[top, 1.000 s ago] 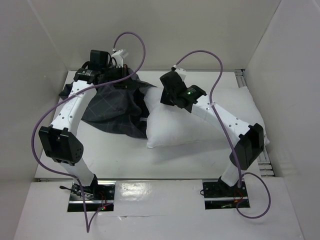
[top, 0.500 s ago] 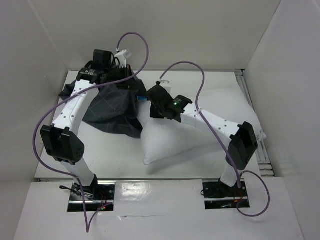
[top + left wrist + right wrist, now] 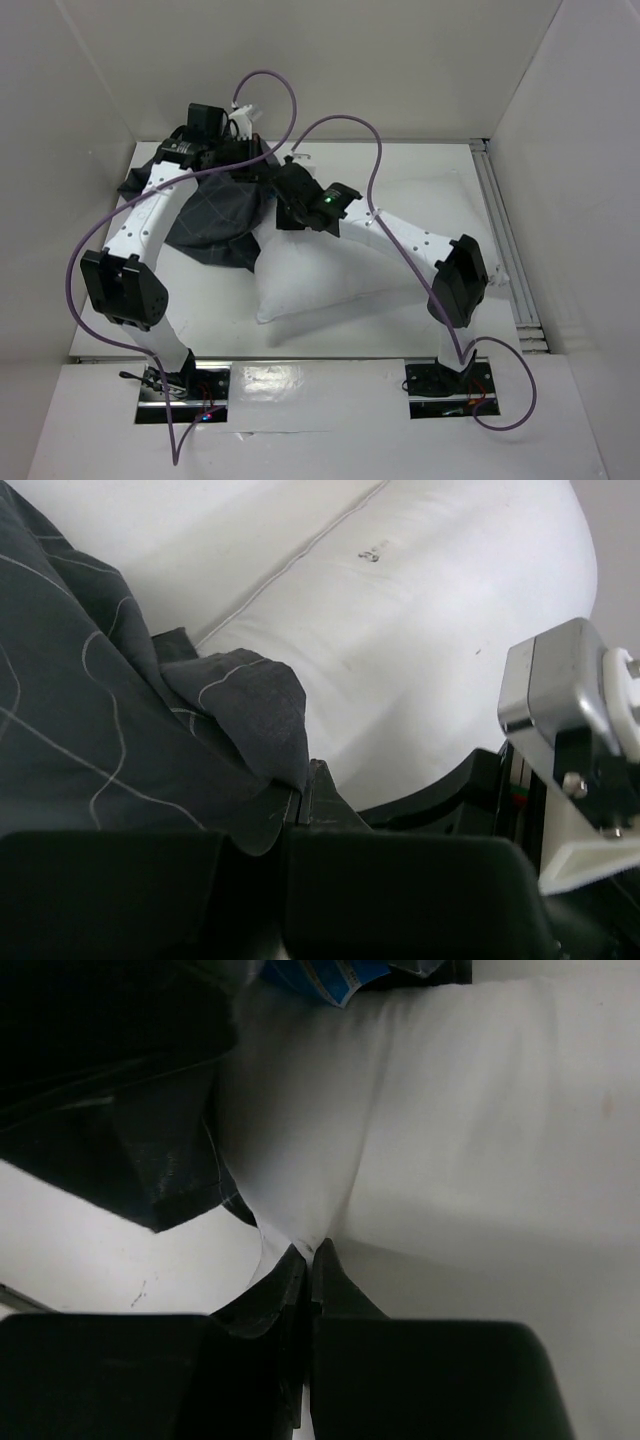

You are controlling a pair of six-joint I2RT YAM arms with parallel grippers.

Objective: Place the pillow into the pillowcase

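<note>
Charcoal-grey fabric with a thin light grid, the crumpled pillowcase [image 3: 215, 215] lies on the white table [image 3: 330, 335], its edge clenched in the left fingers [image 3: 299, 806]. Just right of them, the plump white rectangular pillow [image 3: 340, 275] touches the case; whether any corner is inside, I cannot tell. The right fingers [image 3: 309, 1260] pinch pillow fabric. Since half a second ago, pillow and right arm have slid toward the left fingers.

The large plump white soft-fabric pillow [image 3: 340, 278] lay across the middle of the flat white table [image 3: 432, 168]. Its far left corner met the crumpled charcoal-grey grid-lined fabric pillowcase [image 3: 212, 215], which sat to its left, toward the table's far left corner.
</note>
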